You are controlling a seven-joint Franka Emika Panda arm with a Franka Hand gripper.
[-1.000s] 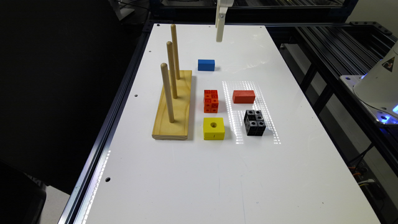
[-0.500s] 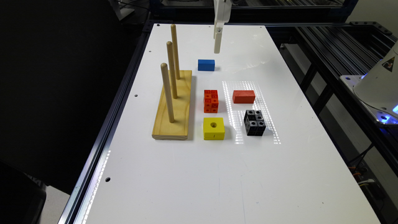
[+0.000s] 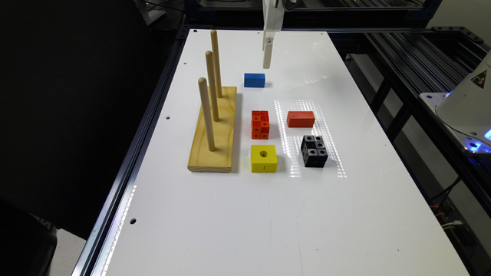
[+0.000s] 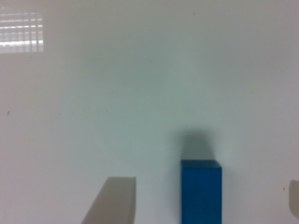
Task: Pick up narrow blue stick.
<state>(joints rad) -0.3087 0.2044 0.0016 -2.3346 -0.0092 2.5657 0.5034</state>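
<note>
Exterior view: five blocks on the surface, three pegs. One narrow blue stick at 12 o'clock of the group, pincer above it, spread wide.

narrow blue stick: cut by wrist view edge | jaws: tips only, blurred

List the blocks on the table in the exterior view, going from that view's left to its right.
narrow blue stick → orange-red studded block and yellow block with a hole, about level → red block → black studded block.
</note>
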